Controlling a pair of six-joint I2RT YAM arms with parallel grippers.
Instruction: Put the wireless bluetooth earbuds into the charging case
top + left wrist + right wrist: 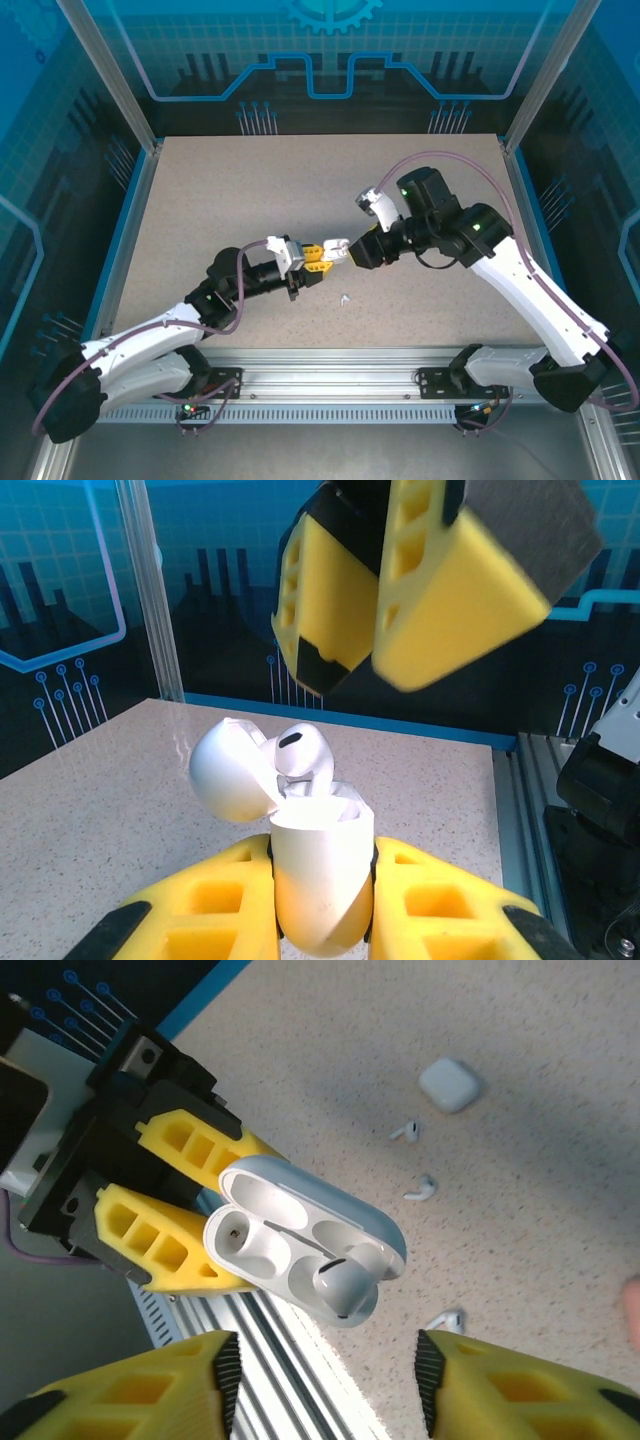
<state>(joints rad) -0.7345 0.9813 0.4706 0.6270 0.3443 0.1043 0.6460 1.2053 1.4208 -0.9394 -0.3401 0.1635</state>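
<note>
Right wrist view: glossy white pebble-shaped charging case [272, 1252], lid hinged open, clamped tight by left gripper [322, 920] (ribbed yellow plastic). One white earbud [345, 1288] stem-down in one socket, rounded head proud of rim; other socket a bare hollow. Right gripper [325, 1385] close by, jaws parted, holding nothing. Three loose earbuds [422, 1190] and closed second case [449, 1084] lying on speckled tabletop [540, 1180]

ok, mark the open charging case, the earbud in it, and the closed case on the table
open charging case [283, 1260]: right wrist view, on the base's inner face.
earbud [345, 1287]: right wrist view, on its rounded head.
closed case [448, 1083]: right wrist view, middle of its top.
</note>
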